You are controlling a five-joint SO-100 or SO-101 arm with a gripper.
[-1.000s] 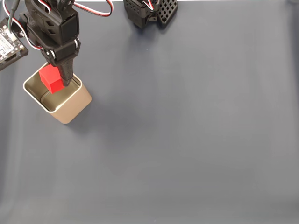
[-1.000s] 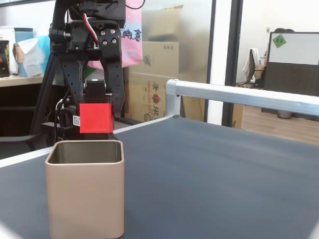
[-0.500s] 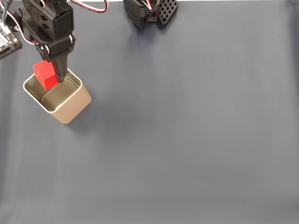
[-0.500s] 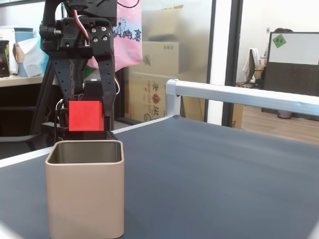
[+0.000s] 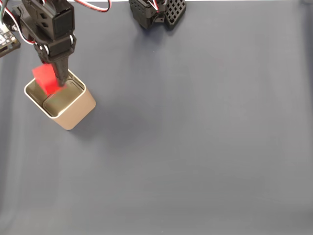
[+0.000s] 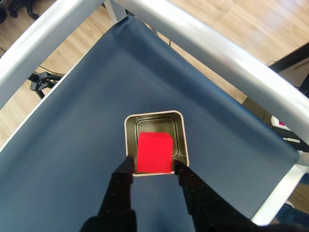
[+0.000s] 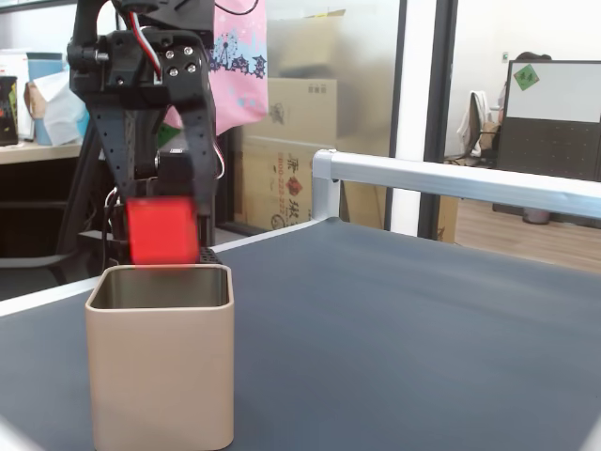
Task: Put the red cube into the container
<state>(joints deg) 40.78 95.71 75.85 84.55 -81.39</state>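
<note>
in the top-down fixed view, the gripper (image 5: 55, 81) stood at the upper left of the frame, over the far left part of the container (image 5: 78, 107). the red cube (image 5: 44, 78) appeared blurred beside the dark finger (image 5: 61, 73), overlapping the tin's upper left rim. the container sat on the dark blue table surface (image 5: 195, 147), with its shiny inside open to view. a black perforated part (image 5: 157, 11) lay at the top centre edge of that frame, well apart from the tin.

in the wrist view, the cube (image 6: 154, 152) lay in the lower centre of the frame, over the container (image 6: 129, 126) opening, between the two black fingers (image 6: 123, 175). the fingertips flanked the cube's lower corners; the gripper (image 6: 152, 168) was parted about one cube width. firm contact with the cube could not be confirmed. a silver rail (image 6: 217, 53) crossed the upper right of the frame.

in the low side fixed view, the cube (image 7: 162, 231) was blurred at the left of the frame, its lower edge just above the container (image 7: 161, 366) rim. the gripper (image 7: 160, 211) hung over it, with its fingers reaching down behind the cube. the tin stood upright at the lower left. whether the cube was gripped or free could not be determined.
</note>
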